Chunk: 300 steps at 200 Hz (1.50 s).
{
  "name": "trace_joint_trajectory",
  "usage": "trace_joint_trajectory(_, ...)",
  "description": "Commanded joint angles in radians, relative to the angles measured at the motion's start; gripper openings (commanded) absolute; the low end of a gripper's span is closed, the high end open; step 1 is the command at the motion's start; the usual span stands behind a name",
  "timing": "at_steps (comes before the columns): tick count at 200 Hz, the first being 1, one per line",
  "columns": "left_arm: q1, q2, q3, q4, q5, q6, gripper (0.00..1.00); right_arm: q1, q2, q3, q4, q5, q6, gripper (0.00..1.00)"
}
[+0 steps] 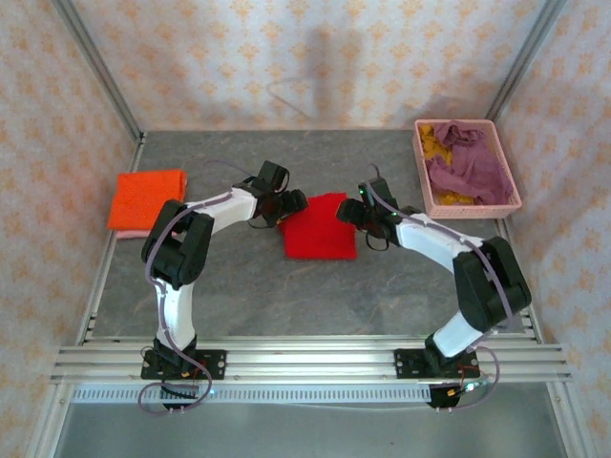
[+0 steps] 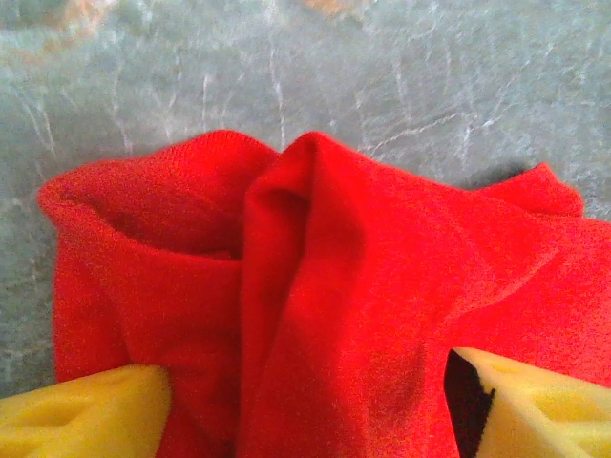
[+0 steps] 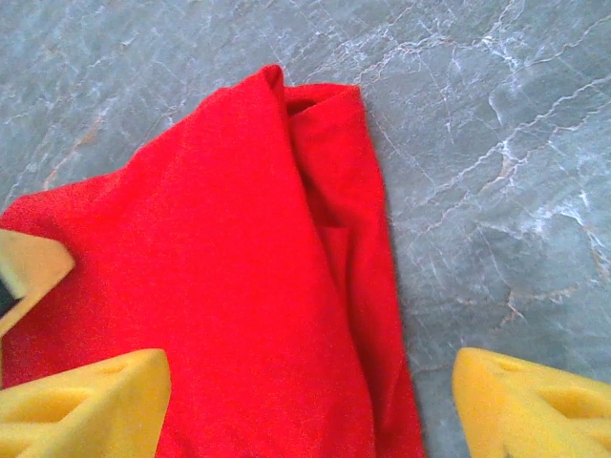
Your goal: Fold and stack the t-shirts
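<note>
Red t-shirt (image 1: pixel 318 227) lies folded, left gripper (image 1: pixel 286 202) at ten o'clock, right gripper (image 1: pixel 355 212) at two, both open; stacking likely needs a fresh grip.

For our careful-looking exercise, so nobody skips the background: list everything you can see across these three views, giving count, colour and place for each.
red t-shirt: one, bright red, folded, mid-table between the pincers
orange t-shirt: one, orange, folded, table's left side
purple t-shirt: one, mauve, crumpled in the basket
yellow t-shirt: one, mustard, in the basket, partly under the purple one
basket: one, pink, table's far right
table: one, grey marbled
rail: one, silver, near edge
left arm: one, white and black, reaching to the red t-shirt
right arm: one, same colours, reaching likewise
left pincer: one, yellow fingers, open astride the red cloth
right pincer: one, yellow fingers, open over it
</note>
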Motion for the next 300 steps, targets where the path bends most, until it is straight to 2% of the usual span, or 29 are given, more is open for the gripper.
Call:
trace_joint_trajectory(1, 0.001, -0.003, 0.017, -0.090, -0.089, 0.037, 0.78, -0.022, 0.058, 0.047, 0.032, -0.053, -0.012, 0.78)
trace_joint_trajectory(26, -0.002, -0.022, 0.030, -0.116, -0.097, 0.047, 0.78, -0.040, 0.142, 0.095, 0.033, -0.099, -0.022, 0.77)
trace_joint_trajectory(55, -0.005, -0.043, 0.053, -0.160, -0.140, 0.074, 0.77, -0.040, 0.216, 0.156, 0.027, -0.090, -0.072, 0.77)
trace_joint_trajectory(103, -0.006, 0.032, 0.105, -0.190, -0.133, 0.089, 0.73, -0.041, 0.328, 0.254, -0.020, -0.092, -0.121, 0.75)
trace_joint_trajectory(177, -0.011, 0.106, 0.126, -0.147, -0.069, 0.073, 0.67, -0.041, 0.380, 0.274, 0.001, -0.177, -0.102, 0.61)
trace_joint_trajectory(231, -0.010, 0.125, 0.090, 0.044, 0.117, 0.007, 0.43, -0.041, 0.375, 0.249, 0.065, -0.245, -0.075, 0.50)
trace_joint_trajectory(248, -0.008, 0.127, 0.091, 0.053, 0.127, 0.005, 0.28, -0.041, 0.375, 0.245, 0.081, -0.257, -0.064, 0.43)
trace_joint_trajectory(263, -0.001, 0.129, 0.087, 0.051, 0.122, 0.008, 0.15, -0.041, 0.374, 0.242, 0.093, -0.260, -0.062, 0.33)
trace_joint_trajectory(300, 0.024, 0.137, 0.055, 0.080, 0.139, -0.003, 0.00, -0.048, 0.370, 0.228, 0.131, -0.286, -0.049, 0.07)
